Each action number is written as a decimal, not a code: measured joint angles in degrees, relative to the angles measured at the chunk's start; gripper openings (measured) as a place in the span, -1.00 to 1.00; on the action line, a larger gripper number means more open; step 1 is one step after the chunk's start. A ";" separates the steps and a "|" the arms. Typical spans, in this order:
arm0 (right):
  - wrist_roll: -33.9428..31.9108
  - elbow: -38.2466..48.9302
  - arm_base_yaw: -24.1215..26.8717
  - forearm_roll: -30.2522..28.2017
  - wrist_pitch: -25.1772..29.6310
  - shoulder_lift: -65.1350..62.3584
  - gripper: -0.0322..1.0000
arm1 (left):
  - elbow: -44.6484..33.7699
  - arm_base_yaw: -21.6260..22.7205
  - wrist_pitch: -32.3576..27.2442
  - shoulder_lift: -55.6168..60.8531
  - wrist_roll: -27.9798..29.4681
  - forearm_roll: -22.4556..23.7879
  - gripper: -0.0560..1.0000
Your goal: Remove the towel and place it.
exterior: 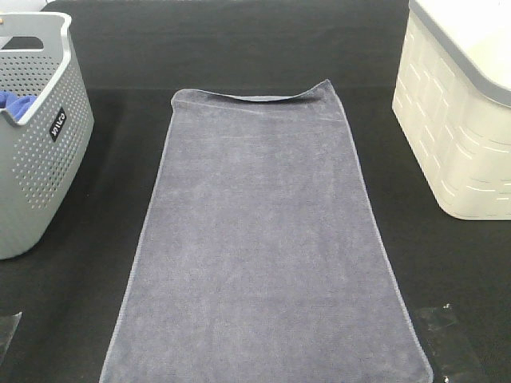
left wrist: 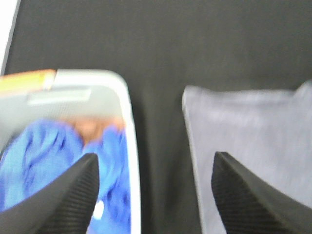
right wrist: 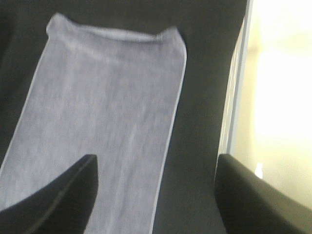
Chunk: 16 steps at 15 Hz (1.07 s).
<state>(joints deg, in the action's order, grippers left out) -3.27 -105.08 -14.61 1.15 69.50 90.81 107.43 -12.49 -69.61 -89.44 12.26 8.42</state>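
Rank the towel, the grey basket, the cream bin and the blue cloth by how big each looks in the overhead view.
1. towel
2. grey basket and cream bin: both cut off by the frame, look alike, unranked
3. blue cloth, mostly hidden

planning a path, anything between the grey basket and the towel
Nothing: only bare black table separates the grey basket from the towel, seen in the exterior high view.

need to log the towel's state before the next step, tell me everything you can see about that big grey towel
The towel is a long grey-lavender rectangle of terry-like cloth with a thin stitched hem. It lies spread flat on the black table, between the grey basket and the cream bin, touching neither. Its far edge is slightly folded over. No gripper holds it.
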 joint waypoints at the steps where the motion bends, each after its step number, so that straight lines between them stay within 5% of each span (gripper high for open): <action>1: 0.00 5.27 0.00 0.69 0.00 -3.90 0.31 | -6.07 0.00 0.00 4.35 0.00 0.06 0.31; 9: 0.00 46.64 0.00 1.72 0.29 -31.91 0.31 | -52.54 0.00 -0.11 42.74 0.00 0.00 0.31; 13: 0.06 61.19 0.00 1.66 0.29 -43.72 0.31 | -66.29 0.00 -0.40 58.21 0.00 -0.46 0.31; 16: 0.06 71.16 0.00 1.26 -4.81 -54.20 0.31 | -72.82 0.00 -0.40 67.38 -2.81 -1.78 0.31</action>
<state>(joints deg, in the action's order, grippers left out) -3.21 -33.92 -14.61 2.41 64.69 36.61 34.61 -12.49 -70.02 -22.06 9.45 6.65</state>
